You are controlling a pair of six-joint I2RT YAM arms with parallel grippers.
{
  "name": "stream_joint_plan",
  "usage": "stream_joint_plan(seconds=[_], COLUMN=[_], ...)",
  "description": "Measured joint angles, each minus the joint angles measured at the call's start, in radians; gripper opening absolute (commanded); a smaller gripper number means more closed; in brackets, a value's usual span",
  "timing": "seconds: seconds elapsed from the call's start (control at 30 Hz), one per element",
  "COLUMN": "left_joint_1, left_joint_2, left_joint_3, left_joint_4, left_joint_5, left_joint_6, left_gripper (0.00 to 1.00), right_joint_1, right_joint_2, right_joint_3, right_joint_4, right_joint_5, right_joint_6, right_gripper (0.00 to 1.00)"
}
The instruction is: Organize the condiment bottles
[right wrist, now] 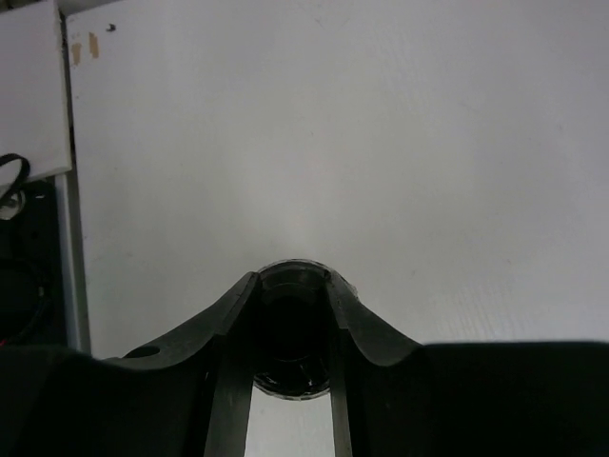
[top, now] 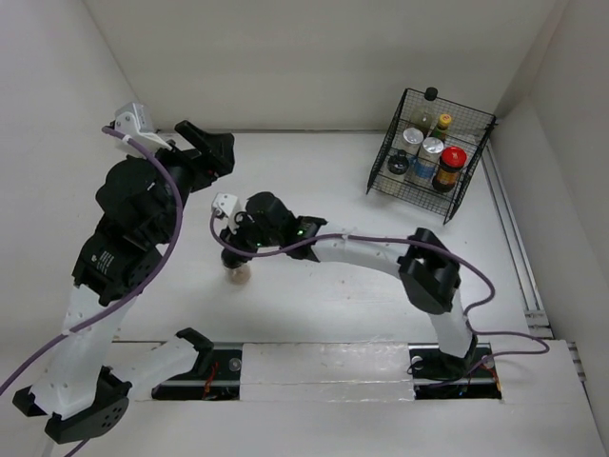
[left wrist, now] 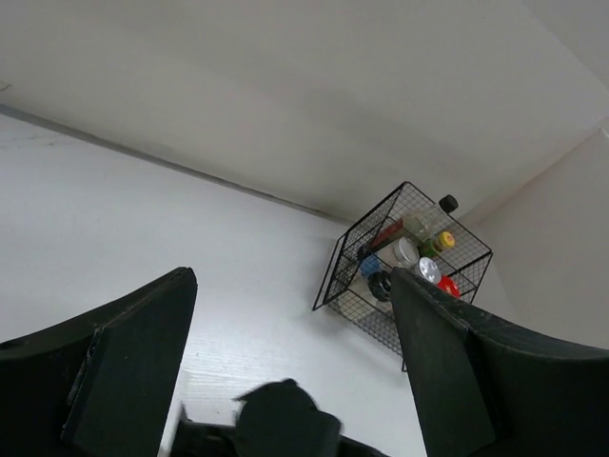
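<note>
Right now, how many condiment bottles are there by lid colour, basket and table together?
Black lids: 3, one on the jar at the right gripper
Silver lids: 2
Red lid: 1
Yellow cap: 1
Total: 7

open room on the far middle of the white tabletop [top: 314, 181]; far right corner crowded.
the right arm [top: 366, 249] lies across the centre, the right gripper [right wrist: 290, 281] clasping a small black-capped beige jar [top: 238, 276]; the raised left arm [top: 133, 219] fills the left side; a black wire basket [top: 455, 103] packed with bottles [top: 430, 152] blocks the far right corner.
</note>
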Motion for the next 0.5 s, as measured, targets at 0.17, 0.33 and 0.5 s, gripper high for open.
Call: stream_joint_plan(seconds=[0.17,0.33,0.5], left_joint_1=[0.000,0.001,-0.062], left_joint_2=[0.031,0.131,0.314], left_joint_3=[-0.034,-0.057,-0.099], left_joint_4=[0.070,0.191,0.307], left_joint_5=[0.055,0.196,0.298], left_joint_6=[-0.002,-0.006,-0.013], left_gripper=[0.83,0.89,0.93], right_joint_1=[-0.063,-0.350,-0.719], right_joint_2=[-0.327,-0.764,-0.997], right_joint_3=[-0.227,-0.431,-0.446], right_joint_4=[-0.013,-0.030,-0.117], right_joint_5=[0.029,0.086,0.196], right_joint_6=[0.016,0.044,0.043], right_gripper=[0.07,0.07,0.04])
